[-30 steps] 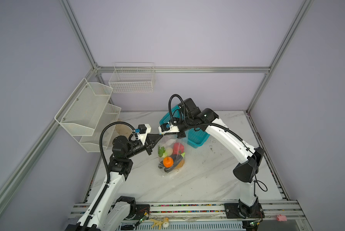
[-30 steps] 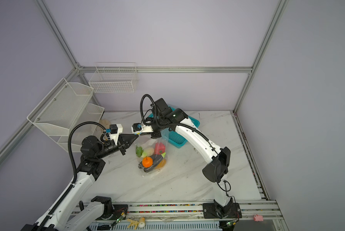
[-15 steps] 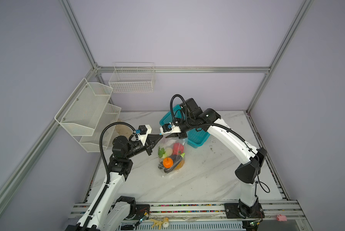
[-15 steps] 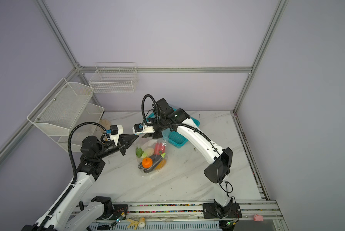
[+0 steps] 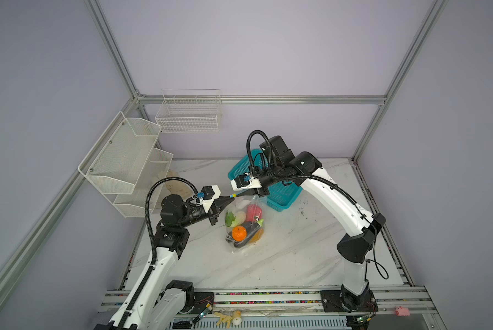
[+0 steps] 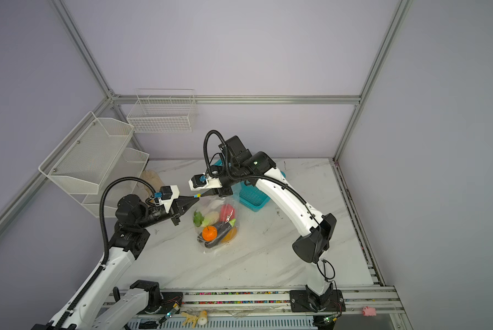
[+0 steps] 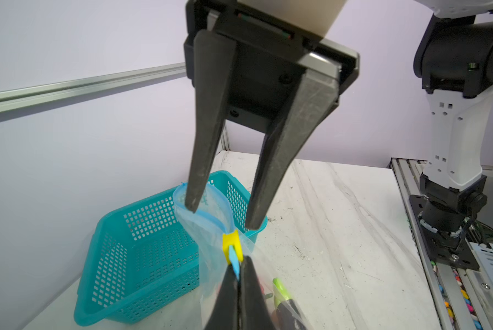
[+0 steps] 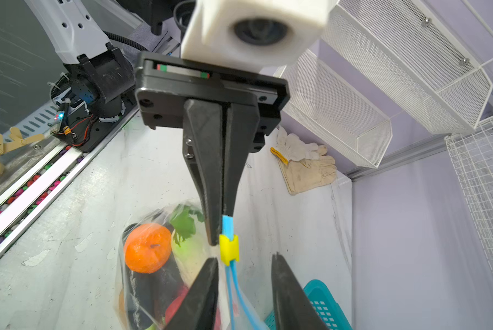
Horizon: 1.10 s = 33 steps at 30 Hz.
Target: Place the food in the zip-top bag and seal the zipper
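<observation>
The zip-top bag (image 5: 244, 228) hangs with its bottom on the marble table, and the food is inside it: an orange (image 5: 238, 233), a red piece (image 5: 253, 212), green leaves, a dark purple piece. My left gripper (image 7: 239, 264) is shut on the end of the light-blue zipper (image 7: 235, 261), right by the yellow slider (image 7: 232, 245). My right gripper (image 8: 244, 259) is open and straddles the zipper (image 8: 234, 283) just past the slider (image 8: 228, 249). Past the slider the two blue tracks (image 7: 211, 217) spread apart. Both top views show the grippers (image 5: 230, 197) (image 5: 243, 195) tip to tip above the bag (image 6: 215, 225).
A teal perforated basket (image 5: 279, 191) (image 7: 142, 243) stands right behind the bag, under the right arm. Work gloves (image 8: 305, 168) lie at the back left by the white mesh shelves (image 5: 125, 160). A wire basket (image 5: 188, 114) hangs on the back wall.
The right gripper's jaws have opened and now stand apart around the zipper near the slider. The left gripper has turned and shifted a little, and the bag has stayed nearly where it was.
</observation>
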Each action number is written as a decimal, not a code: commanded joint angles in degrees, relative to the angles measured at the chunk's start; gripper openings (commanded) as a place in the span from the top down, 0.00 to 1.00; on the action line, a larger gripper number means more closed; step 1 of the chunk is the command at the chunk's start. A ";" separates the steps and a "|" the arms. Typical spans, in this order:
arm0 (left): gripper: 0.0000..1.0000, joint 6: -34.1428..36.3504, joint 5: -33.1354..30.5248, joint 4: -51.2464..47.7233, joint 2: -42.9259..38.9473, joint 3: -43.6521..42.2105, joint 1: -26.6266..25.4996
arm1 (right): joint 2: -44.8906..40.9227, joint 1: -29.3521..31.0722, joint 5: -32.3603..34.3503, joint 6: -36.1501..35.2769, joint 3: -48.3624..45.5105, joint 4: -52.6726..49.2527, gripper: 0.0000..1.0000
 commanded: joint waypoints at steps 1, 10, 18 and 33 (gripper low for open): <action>1.00 4.24 1.19 0.46 -1.65 2.29 -0.56 | 1.75 0.05 -2.62 -2.27 2.90 -5.78 0.65; 1.00 4.47 0.18 0.20 -1.71 2.33 -0.58 | 1.90 0.32 -2.97 -2.75 2.75 -7.25 0.67; 1.00 4.07 -0.69 0.16 -1.98 2.39 -0.73 | 1.94 1.28 -2.75 -2.93 2.75 -7.00 0.71; 1.00 3.87 -1.96 0.30 -2.45 1.98 -0.73 | 1.94 1.81 -1.80 -2.24 2.80 -6.40 0.83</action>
